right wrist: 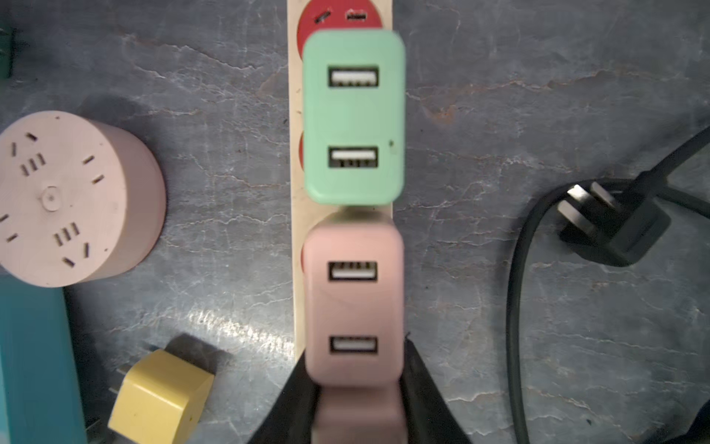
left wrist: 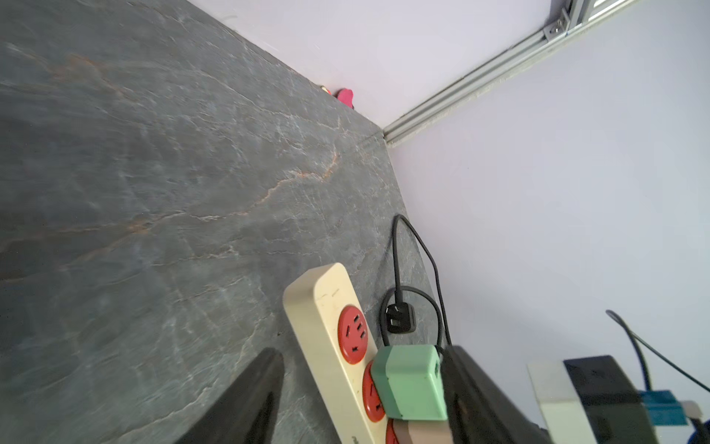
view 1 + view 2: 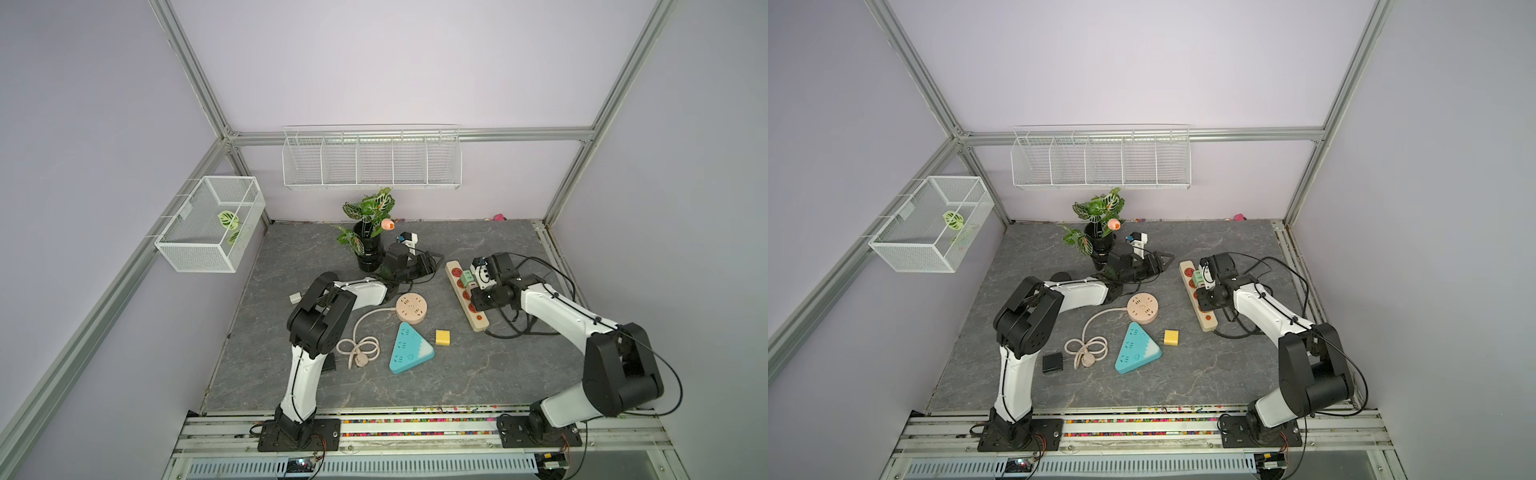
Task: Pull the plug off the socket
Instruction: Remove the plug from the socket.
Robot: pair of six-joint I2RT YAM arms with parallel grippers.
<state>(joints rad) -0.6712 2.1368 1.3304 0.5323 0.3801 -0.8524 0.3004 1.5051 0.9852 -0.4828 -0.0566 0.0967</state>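
A cream power strip [image 3: 478, 320] with red sockets lies at the right of the table, also in the left wrist view [image 2: 322, 307]. A green plug [image 1: 353, 115] and a pink plug [image 1: 353, 303] sit in it side by side. My right gripper [image 1: 355, 384] is shut on the pink plug from above, one black finger on each side. My left gripper [image 2: 365, 351] is open, raised beside the strip's far end. Its fingers [image 2: 472, 396] are still short of the green plug [image 2: 413, 384], and nothing is gripped. Both top views show the green plug [image 3: 468, 276] under the right wrist.
A pink round socket [image 3: 411, 307] with a coiled cord, a teal triangular socket [image 3: 409, 349] and a yellow plug [image 3: 443, 337] lie mid-table. The loose black plug [image 1: 611, 226] and its cable lie right of the strip. A potted plant [image 3: 368, 245] stands behind the left gripper. A black adapter [image 3: 1052, 363] lies near the left arm.
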